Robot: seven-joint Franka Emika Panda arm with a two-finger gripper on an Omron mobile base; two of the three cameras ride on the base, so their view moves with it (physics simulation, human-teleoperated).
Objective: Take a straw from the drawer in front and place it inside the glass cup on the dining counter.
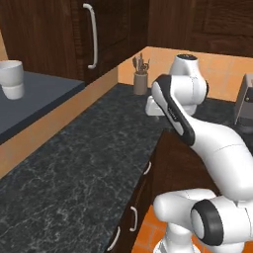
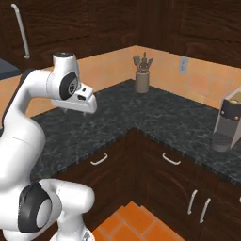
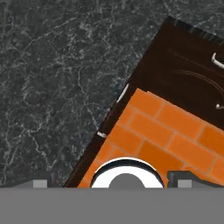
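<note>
Drawer [image 2: 100, 159] closed under the black bench [image 2: 155, 113]; tool [image 2: 77, 107] hovers above, spread or pinched we cannot tell; we should descend squarely onto the handle [image 2: 99, 160], pull straight.

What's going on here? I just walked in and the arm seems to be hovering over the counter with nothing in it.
The white Franka arm is poised above a black speckled granite counter in a corner kitchen, its gripper holding nothing. The drawers below the counter are all shut, so no straw has been taken yet. A utensil holder and a coffee machine stand on the counter, and a whitish cup sits on a grey surface nearby.
</note>
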